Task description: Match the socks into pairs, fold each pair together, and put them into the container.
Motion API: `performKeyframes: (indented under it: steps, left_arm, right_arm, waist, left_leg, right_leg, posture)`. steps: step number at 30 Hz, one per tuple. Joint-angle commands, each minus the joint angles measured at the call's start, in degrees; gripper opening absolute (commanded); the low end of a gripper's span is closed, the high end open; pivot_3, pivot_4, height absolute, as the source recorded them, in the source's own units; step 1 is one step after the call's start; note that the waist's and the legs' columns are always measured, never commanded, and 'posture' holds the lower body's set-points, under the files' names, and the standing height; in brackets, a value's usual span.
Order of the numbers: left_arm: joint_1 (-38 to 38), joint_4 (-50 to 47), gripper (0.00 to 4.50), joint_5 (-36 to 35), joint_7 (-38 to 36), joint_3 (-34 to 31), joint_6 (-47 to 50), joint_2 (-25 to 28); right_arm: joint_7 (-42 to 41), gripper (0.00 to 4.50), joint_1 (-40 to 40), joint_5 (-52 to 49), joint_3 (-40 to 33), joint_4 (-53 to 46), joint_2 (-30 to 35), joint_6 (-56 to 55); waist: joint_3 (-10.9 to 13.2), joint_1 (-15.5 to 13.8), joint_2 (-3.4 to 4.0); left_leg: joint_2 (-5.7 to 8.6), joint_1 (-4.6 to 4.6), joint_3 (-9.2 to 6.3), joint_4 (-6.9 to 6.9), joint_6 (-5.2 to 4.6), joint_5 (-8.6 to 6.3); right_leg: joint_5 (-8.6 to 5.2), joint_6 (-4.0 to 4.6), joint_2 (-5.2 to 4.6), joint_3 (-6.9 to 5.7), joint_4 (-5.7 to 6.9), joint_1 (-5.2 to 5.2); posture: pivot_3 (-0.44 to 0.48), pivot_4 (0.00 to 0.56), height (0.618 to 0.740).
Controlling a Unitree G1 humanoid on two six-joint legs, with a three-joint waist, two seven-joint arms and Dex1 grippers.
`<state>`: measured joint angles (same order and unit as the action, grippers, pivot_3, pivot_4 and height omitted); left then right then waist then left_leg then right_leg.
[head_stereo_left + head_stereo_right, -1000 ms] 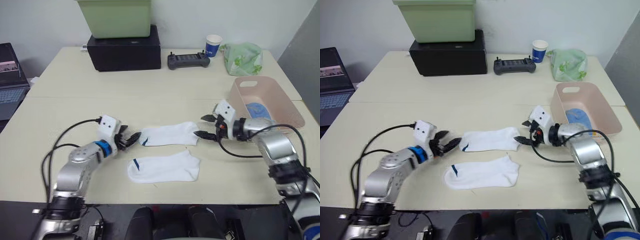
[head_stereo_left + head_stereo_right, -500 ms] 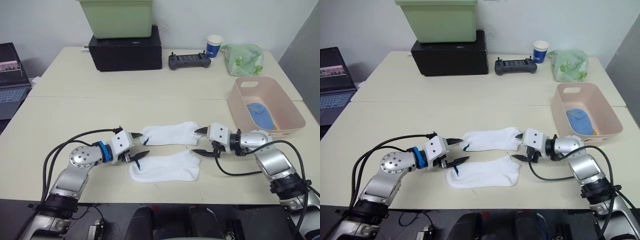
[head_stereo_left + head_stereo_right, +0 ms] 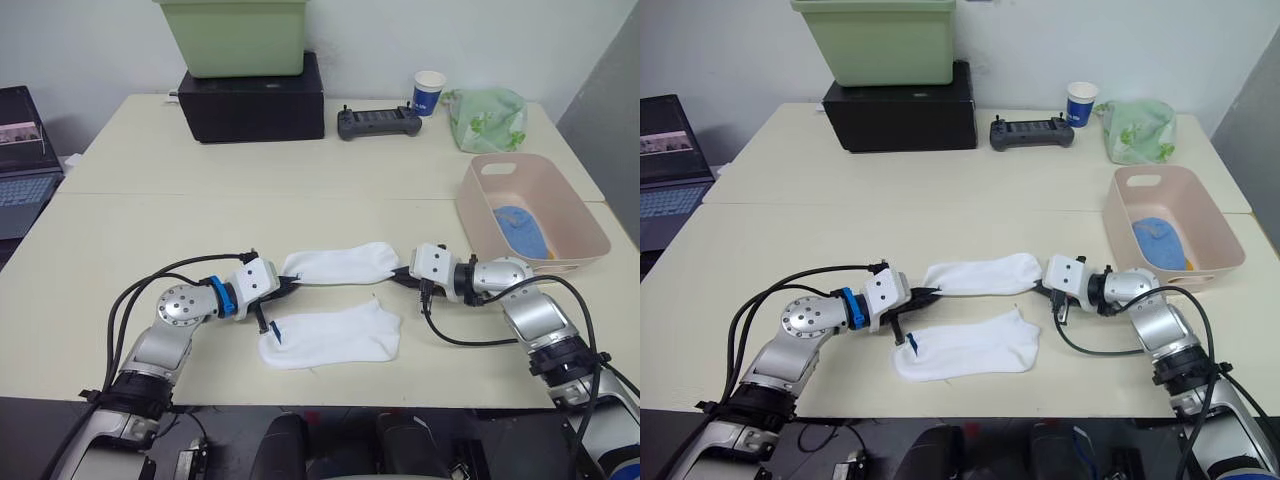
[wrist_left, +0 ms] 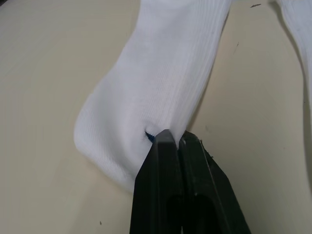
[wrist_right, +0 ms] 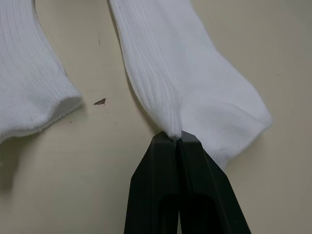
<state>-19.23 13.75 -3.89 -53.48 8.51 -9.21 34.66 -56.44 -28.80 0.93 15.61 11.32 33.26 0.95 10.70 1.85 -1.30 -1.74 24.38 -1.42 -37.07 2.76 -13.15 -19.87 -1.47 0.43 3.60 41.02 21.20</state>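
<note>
Both grippers are now pinched onto the far white sock [image 3: 338, 264], 1 at each end. Earlier their fingers were spread just short of it, with the sock lying flat between them. The left gripper [image 4: 171, 139] has its fingers pressed together on the end of the sock that carries the dark mark, a fold of fabric bunched between the tips. The right gripper [image 5: 174, 136] is closed the same way on the opposite end, with a ridge of ribbed cloth caught at its tips. Between them the sock has lost its flat shape and looks drawn slightly taut.

The near white sock [image 3: 330, 337] lies untouched close to the front edge of the table [image 3: 120, 230], just beside the held one, its marked end toward the left arm. The 2 make a matching pair.

The pink tub [image 3: 575, 215] sits at the right edge of the table, near the right arm, and already holds something light blue [image 3: 520, 226] on its floor, probably the blue socks.

With both ends gripped, the likely next move is to lift this sock and lay it over the near one so the pair can be folded together. The grip looks thin at each end, so a quick pull could slip the fabric out. No orange socks are visible on the table.
</note>
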Motion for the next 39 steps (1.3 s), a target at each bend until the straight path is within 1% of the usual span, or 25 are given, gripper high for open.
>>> performKeyframes:
  steps: [1,4,9,10,12,14,19,21,22,23,26,31,37,39]
  left_arm:
    - [-0.7,-1.6,0.03,-2.4,-1.2,-1.5,1.1,0.0]
    - [-0.4,-6.8,0.03,-6.0,-2.6,-3.0,4.9,0.7]
    - [2.1,-18.8,0.03,-14.3,-6.9,-6.4,16.9,5.6]
    - [2.7,-21.1,0.03,-16.5,-7.3,-7.2,20.4,6.7]
    - [4.3,-26.9,0.03,-23.3,-9.0,-9.7,30.0,10.5]
    - [5.7,-30.6,0.03,-28.2,-10.6,-11.5,37.0,13.9]
    - [7.6,-33.6,0.03,-34.9,-12.2,-13.0,48.1,18.7]
    - [8.1,-34.4,0.03,-36.3,-12.1,-12.6,50.4,18.9]
    - [8.2,-34.7,0.03,-37.1,-11.5,-12.2,51.4,18.2]
    - [7.9,-34.8,0.03,-37.5,-10.5,-11.8,52.1,17.0]
    - [7.1,-33.0,0.03,-35.7,-9.0,-9.5,52.7,15.0]
    - [4.3,-27.2,0.03,-33.1,-8.7,-7.0,53.5,14.2]
    - [-2.2,-16.3,0.03,-26.8,-7.4,-3.8,49.9,10.4]
    - [-5.4,-11.0,0.03,-23.4,-7.0,-2.2,47.1,8.6]
  right_arm:
    - [-2.4,0.00,-1.6,-3.2,-2.0,-5.0,0.8,4.0]
    - [-4.8,0.00,-2.1,-6.1,-2.9,-10.8,1.7,9.7]
    - [-7.7,0.00,-2.8,-11.3,-4.5,-19.8,4.6,19.6]
    - [-8.4,0.00,-3.0,-12.6,-4.8,-21.4,5.3,22.1]
    - [-10.1,0.00,-3.6,-16.7,-5.7,-25.1,6.8,28.7]
    - [-11.5,0.00,-4.3,-20.4,-6.1,-27.5,8.3,34.6]
    - [-14.7,0.00,-4.9,-25.6,-4.2,-31.6,11.6,42.0]
    - [-15.0,0.00,-4.8,-26.9,-3.6,-32.3,11.8,43.9]
    - [-15.0,0.00,-4.7,-27.6,-3.3,-32.5,11.8,44.9]
    - [-15.2,0.00,-4.4,-27.6,-2.6,-32.4,11.9,45.1]
    - [-14.6,0.00,-4.3,-25.8,-0.6,-29.5,11.1,43.3]
    - [-14.9,0.00,-6.9,-22.7,2.1,-22.1,9.4,39.7]
    - [-14.3,0.00,-13.2,-16.4,4.4,-7.5,4.6,31.8]
    - [-13.9,0.00,-15.9,-13.8,5.1,-1.5,2.5,28.1]
  waist:
    - [0.0,0.0,0.00]
    - [0.0,0.0,0.00]
    - [0.0,0.0,0.00]
    - [0.0,0.1,0.00]
    - [0.0,0.1,0.00]
    - [0.0,0.1,0.00]
    - [0.0,0.1,0.00]
    - [0.0,0.1,0.00]
    - [0.0,0.0,0.00]
    - [0.0,0.0,0.00]
    - [0.0,0.0,0.00]
    - [0.0,0.0,0.00]
    - [0.0,0.0,0.00]
    - [0.0,0.0,0.00]
  left_leg:
    - [0.00,0.00,0.01,0.00,0.00,0.00]
    - [-0.01,0.01,-0.01,0.00,0.00,0.00]
    - [-0.06,0.05,-0.10,0.01,0.00,0.00]
    - [-0.06,0.05,-0.11,0.02,0.00,0.00]
    - [-0.05,0.04,-0.10,0.02,0.00,0.00]
    - [-0.06,0.05,-0.11,0.01,0.00,0.00]
    - [-0.03,0.03,-0.18,0.00,-0.01,0.00]
    - [-0.02,0.03,-0.13,0.01,-0.02,0.00]
    - [-0.02,0.04,-0.14,0.02,-0.02,0.00]
    - [-0.03,0.04,-0.16,0.01,-0.02,0.00]
    - [-0.03,0.04,-0.16,0.01,-0.02,0.00]
    - [-0.01,0.04,-0.13,0.01,-0.02,0.00]
    - [-0.01,0.04,-0.05,0.00,-0.02,0.00]
    - [-0.01,0.06,-0.05,-0.01,-0.02,0.01]
  right_leg:
    - [0.00,0.00,0.00,0.00,0.00,0.00]
    - [0.00,0.00,0.00,0.00,0.01,0.02]
    - [0.00,0.00,0.01,0.04,-0.01,0.02]
    - [0.00,0.00,0.01,0.04,-0.02,0.02]
    - [0.00,0.00,0.01,0.05,-0.02,0.02]
    - [0.00,0.00,0.01,0.05,0.00,0.04]
    - [-0.01,0.00,0.01,0.03,-0.04,-0.03]
    - [-0.01,-0.01,0.01,0.03,-0.05,-0.02]
    - [-0.01,0.00,0.01,0.03,-0.05,0.00]
    - [-0.01,-0.01,0.01,0.03,-0.05,0.00]
    - [-0.01,0.00,0.01,0.04,-0.06,-0.01]
    - [-0.01,0.00,0.02,0.04,-0.05,0.01]
    - [-0.01,0.00,0.05,-0.05,-0.04,0.06]
    - [-0.01,0.00,0.05,-0.06,-0.03,0.10]
  posture:
    - [0.000,0.150,0.740]
    - [0.000,0.150,0.740]
    - [0.000,0.150,0.740]
    - [0.000,0.150,0.740]
    - [0.000,0.150,0.740]
    - [0.000,0.150,0.740]
    - [0.000,0.150,0.740]
    - [0.000,0.150,0.740]
    - [0.000,0.150,0.740]
    - [0.000,0.150,0.740]
    - [0.000,0.150,0.740]
    - [0.000,0.150,0.740]
    - [0.000,0.150,0.740]
    - [0.000,0.150,0.740]
